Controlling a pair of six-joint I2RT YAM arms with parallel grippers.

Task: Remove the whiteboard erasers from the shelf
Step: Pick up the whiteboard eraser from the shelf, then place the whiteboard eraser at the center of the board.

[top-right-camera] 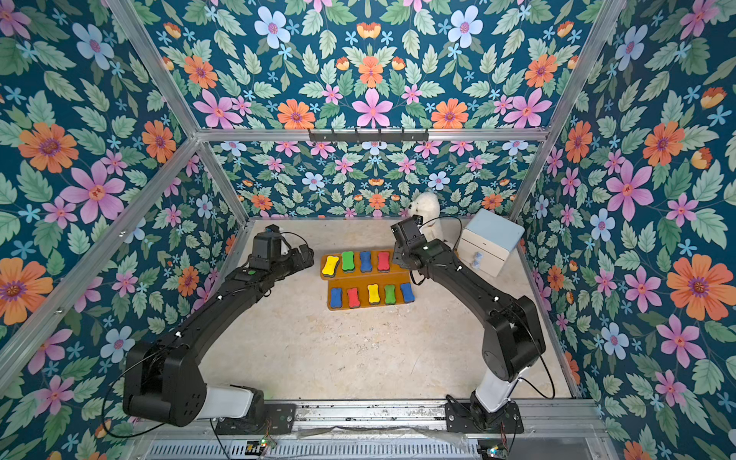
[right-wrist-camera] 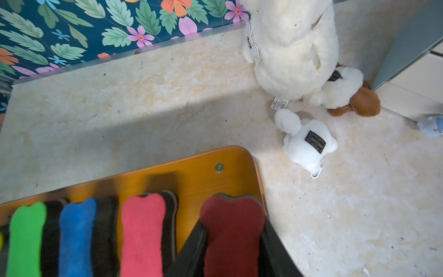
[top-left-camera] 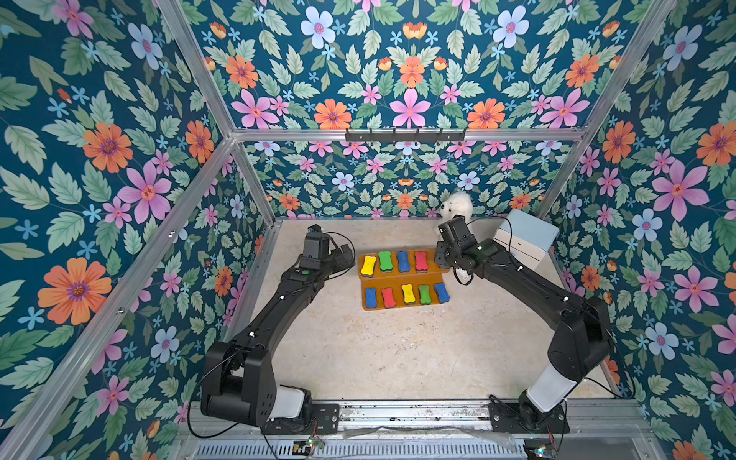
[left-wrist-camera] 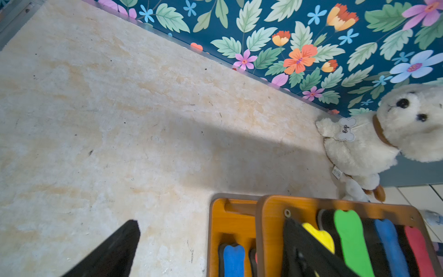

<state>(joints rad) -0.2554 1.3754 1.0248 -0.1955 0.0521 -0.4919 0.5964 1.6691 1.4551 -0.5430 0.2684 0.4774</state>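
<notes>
The right hand (right-wrist-camera: 232,223), closed snugly on the end red eraser (right-wrist-camera: 232,242) atop the shelf (right-wrist-camera: 191,172), looks mid-grasp; next it should lift straight clear.

Big fluffy white toy dog (top-right-camera: 428,211) sits at the back against the flowery wallpaper (top-left-camera: 410,79), bone tag on its collar. Little white plush (right-wrist-camera: 309,144) lies on the beige table (top-left-camera: 398,358) by its feet, and another with brown bits (right-wrist-camera: 345,88) is tucked against it. Blue-topped drawer box (top-right-camera: 492,239) sits nearby, with a tiny blue thing (right-wrist-camera: 431,126) in front, maybe another toy.
</notes>
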